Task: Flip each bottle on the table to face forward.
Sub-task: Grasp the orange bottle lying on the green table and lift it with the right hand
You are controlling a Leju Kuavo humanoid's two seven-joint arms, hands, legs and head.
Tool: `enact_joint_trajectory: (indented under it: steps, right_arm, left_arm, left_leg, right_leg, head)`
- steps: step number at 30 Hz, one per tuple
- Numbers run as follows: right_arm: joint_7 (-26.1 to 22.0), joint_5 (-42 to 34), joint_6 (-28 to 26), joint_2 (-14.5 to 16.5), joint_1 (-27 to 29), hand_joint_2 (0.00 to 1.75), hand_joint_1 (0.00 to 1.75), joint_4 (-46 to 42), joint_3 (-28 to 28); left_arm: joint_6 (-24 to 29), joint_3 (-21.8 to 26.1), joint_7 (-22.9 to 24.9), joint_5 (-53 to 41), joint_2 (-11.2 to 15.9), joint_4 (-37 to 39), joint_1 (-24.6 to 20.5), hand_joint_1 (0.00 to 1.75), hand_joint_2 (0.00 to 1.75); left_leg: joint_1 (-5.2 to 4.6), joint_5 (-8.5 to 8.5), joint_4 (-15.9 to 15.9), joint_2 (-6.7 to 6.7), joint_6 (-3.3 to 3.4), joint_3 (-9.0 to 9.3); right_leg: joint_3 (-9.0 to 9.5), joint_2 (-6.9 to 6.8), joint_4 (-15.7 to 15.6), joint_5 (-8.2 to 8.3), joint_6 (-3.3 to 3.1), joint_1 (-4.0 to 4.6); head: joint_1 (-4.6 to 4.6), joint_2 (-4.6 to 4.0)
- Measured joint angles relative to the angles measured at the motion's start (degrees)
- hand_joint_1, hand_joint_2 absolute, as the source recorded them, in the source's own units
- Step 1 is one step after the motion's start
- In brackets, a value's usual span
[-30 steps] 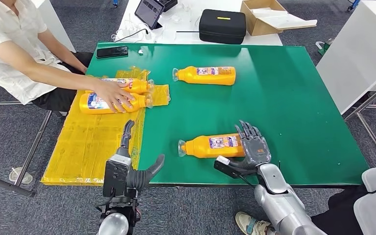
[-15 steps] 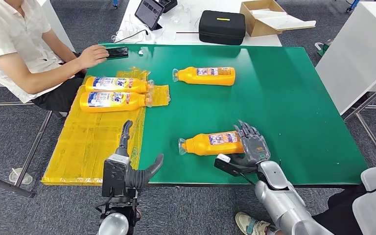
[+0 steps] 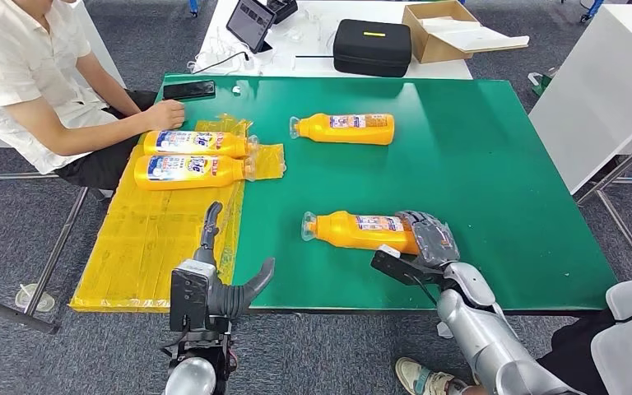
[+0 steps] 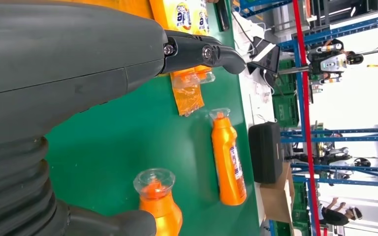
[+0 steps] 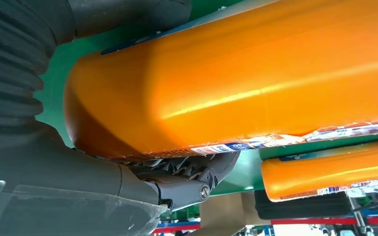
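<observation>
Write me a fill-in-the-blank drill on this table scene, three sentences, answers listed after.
1. The right hand grips the base of an orange ____.
2. Two labelled bottles lie side by side on a ____ sheet.
3. The phone lies on the ____ table.
Answers: bottle; yellow; green

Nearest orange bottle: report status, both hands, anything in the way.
Right hand grips nearest orange bottle at its base, bottle lying on the green table. Left hand open, holding nothing. Nothing in the way.

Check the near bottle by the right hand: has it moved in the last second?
Yes. The near bottle has swung its cap away from the table's near edge and rolled, label turning to the far side, with the right hand gripping its base.
</observation>
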Motion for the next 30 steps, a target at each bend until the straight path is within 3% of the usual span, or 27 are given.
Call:
enact_joint_trajectory:
  steps: [6,9,16,18,21,23,30]
  right_arm:
    - [-4.6,-3.6,0.6,-0.1,0.1,1.75,1.75,0.9,-0.6]
    - [-6.7,-6.0,0.1,0.1,1.3,1.75,1.64,-0.2,-1.0]
    - [-8.1,-8.4,-3.3,1.3,5.1,1.75,1.57,-5.7,-1.4]
    - [-8.6,-9.3,-4.2,1.6,6.0,1.75,1.55,-7.0,-1.5]
    - [-9.7,-11.5,-6.7,2.3,8.0,1.75,1.55,-9.7,-1.8]
    - [-10.0,-12.8,-8.3,2.9,9.5,1.75,1.55,-11.9,-1.9]
    - [-10.3,-16.2,-12.5,5.1,13.9,1.75,1.48,-20.6,-2.2]
  left_arm:
    - [-1.1,0.0,-1.0,2.6,0.0,0.2,-0.3,0.0,1.75]
    - [-2.7,0.0,-1.4,5.7,0.0,0.2,-0.3,0.0,1.75]
    - [-4.8,0.0,-3.0,10.6,0.0,0.2,0.4,0.0,1.75]
    - [-7.3,0.1,-1.5,13.7,0.1,0.2,0.6,0.0,1.75]
    - [-15.3,0.1,2.9,23.4,0.8,0.0,2.2,0.0,1.75]
    - [-17.9,0.0,3.3,26.4,1.5,0.0,3.5,0.0,1.75]
    - [-15.4,-0.6,-1.1,26.9,3.0,-0.4,5.2,0.0,1.75]
  left_leg:
    - [0.0,-0.06,0.0,0.0,0.08,0.17]
    - [0.0,-0.06,0.0,0.0,0.08,0.17]
    - [0.0,-0.06,0.0,0.0,0.08,0.02]
    - [0.0,-0.06,0.0,-0.02,0.08,-0.03]
    - [0.0,-0.05,0.0,-0.05,0.09,-0.18]
    - [-0.01,-0.05,0.0,-0.03,0.08,-0.32]
    - [0.0,-0.05,0.0,-0.06,0.08,-0.59]
  right_leg:
    - [0.2,0.0,0.0,-0.01,0.0,0.0]
    - [0.24,0.0,0.0,-0.01,0.0,0.0]
    - [0.11,0.0,0.0,-0.01,0.0,0.01]
    - [0.09,-0.01,0.0,-0.02,0.0,0.01]
    - [-0.02,-0.01,0.0,-0.02,0.02,0.0]
    - [-0.18,0.0,0.0,-0.02,0.02,0.0]
    - [-0.43,-0.02,0.0,-0.04,0.02,0.0]
  head:
    - [0.02,-0.01]
    - [0.01,-0.01]
    - [0.01,-0.01]
    - [0.01,-0.01]
    - [0.02,-0.01]
    - [0.0,0.0]
    - [-0.01,-0.01]
